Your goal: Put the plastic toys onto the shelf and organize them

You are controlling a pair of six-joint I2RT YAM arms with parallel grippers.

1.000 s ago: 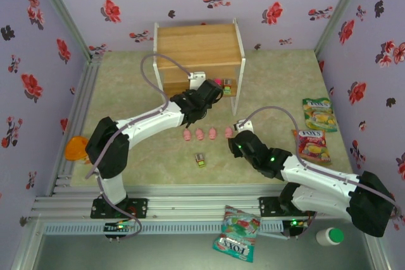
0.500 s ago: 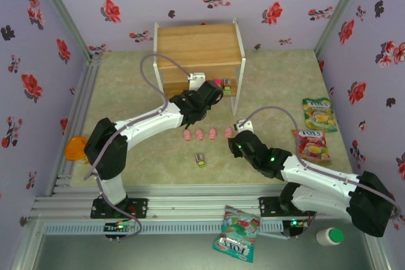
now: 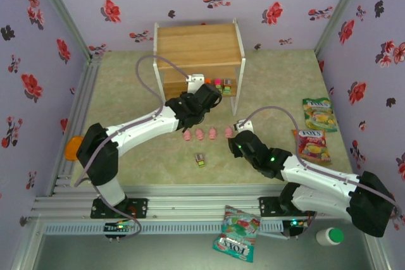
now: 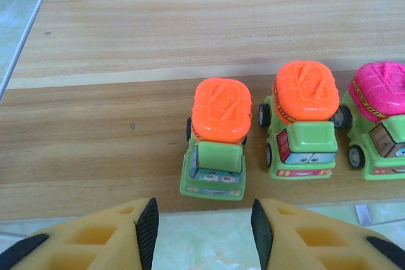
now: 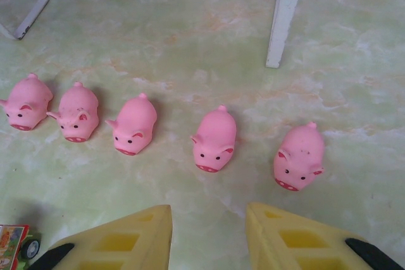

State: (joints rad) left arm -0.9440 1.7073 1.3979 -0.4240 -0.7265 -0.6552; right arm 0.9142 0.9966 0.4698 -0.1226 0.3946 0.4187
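While the right gripper (image 5: pixel 209 222) hangs, jaws parted, over five pigs (image 5: pixel 215 138) on the table (image 5: pixel 190 49), the left gripper (image 4: pixel 204 222), likewise spread and empty, has eased back from the shelf (image 4: pixel 114 137), leaving an orange-topped truck (image 4: pixel 217 140) placed on its lower board.

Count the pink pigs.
5. They stand in one row on the green mat, facing the right gripper: far-left pig, second pig, middle pig, fourth pig, far-right pig. None seems hidden.
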